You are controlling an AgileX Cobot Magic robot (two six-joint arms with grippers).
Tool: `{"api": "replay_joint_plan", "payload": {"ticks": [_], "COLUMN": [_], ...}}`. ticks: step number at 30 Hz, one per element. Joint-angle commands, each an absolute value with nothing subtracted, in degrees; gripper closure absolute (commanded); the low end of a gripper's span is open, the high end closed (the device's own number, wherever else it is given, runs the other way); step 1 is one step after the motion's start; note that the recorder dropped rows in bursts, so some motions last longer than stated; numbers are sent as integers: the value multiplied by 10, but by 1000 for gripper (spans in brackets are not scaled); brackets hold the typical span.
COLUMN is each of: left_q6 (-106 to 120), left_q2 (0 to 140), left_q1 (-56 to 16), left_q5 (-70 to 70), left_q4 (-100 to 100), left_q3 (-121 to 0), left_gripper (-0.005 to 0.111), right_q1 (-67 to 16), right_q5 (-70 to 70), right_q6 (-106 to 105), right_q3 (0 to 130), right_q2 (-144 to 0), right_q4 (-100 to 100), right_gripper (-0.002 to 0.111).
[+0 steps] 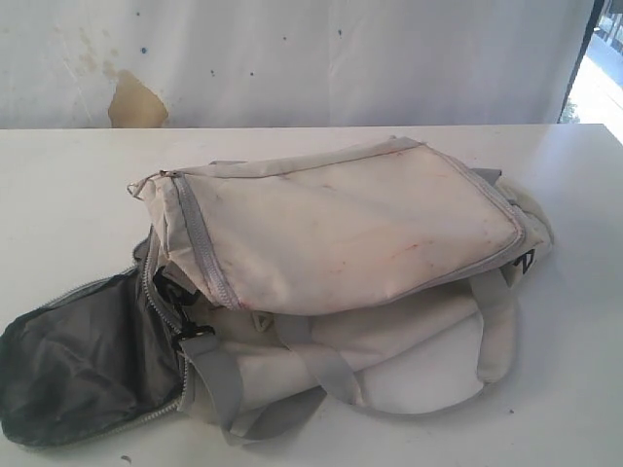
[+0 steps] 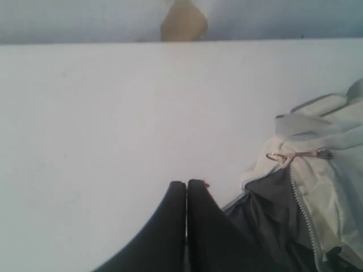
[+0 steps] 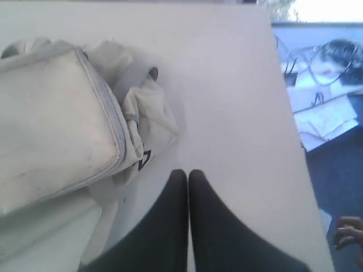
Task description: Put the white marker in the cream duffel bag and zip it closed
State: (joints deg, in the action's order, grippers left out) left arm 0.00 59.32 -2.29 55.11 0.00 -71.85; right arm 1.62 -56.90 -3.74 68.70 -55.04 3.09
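Note:
The cream duffel bag (image 1: 350, 229) lies slumped on the white table, faint reddish stains on its top panel. One end is unzipped, and dark grey lining (image 1: 78, 360) spills out at the left. The white marker is out of view in every frame. My left gripper (image 2: 186, 183) is shut and empty over bare table beside that open end (image 2: 266, 215), near a zipper pull (image 2: 281, 157). A tiny red speck shows beside one fingertip. My right gripper (image 3: 188, 172) is also shut and empty, just off the bag's other end (image 3: 51, 113) by its black logo (image 3: 145, 160). Neither gripper appears in the exterior view.
Grey straps (image 1: 321, 360) loop across the bag's front side. The table (image 1: 78, 195) ends at a white wall with a brown patch (image 1: 136, 102). In the right wrist view the table edge (image 3: 283, 113) drops to a floor with cables and clutter (image 3: 323, 85).

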Motion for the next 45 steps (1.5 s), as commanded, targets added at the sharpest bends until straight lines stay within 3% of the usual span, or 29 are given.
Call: {"api": "replay_joint_plan", "payload": {"ticks": [1, 14, 29, 39, 45], "left_q6": [3, 5, 0, -15, -15], "left_q2": [499, 241, 2, 0, 0], "left_q1": [-22, -22, -22, -18, -18], "left_q5": [549, 594, 604, 578, 504], "left_q4": [5, 30, 110, 115, 106], "left_q3": [-718, -713, -641, -610, -524], "left_gripper": [107, 107, 107, 107, 107], "right_q1": [18, 18, 18, 11, 11], "right_q5": [-571, -627, -700, -700, -641], "right_q6": [-45, -48, -57, -75, -71], "right_q3": [685, 685, 685, 672, 606], "right_q2": [-441, -170, 0, 0, 0], "right_q4": [59, 73, 80, 87, 86], "right_gripper": [108, 108, 108, 108, 108]}}
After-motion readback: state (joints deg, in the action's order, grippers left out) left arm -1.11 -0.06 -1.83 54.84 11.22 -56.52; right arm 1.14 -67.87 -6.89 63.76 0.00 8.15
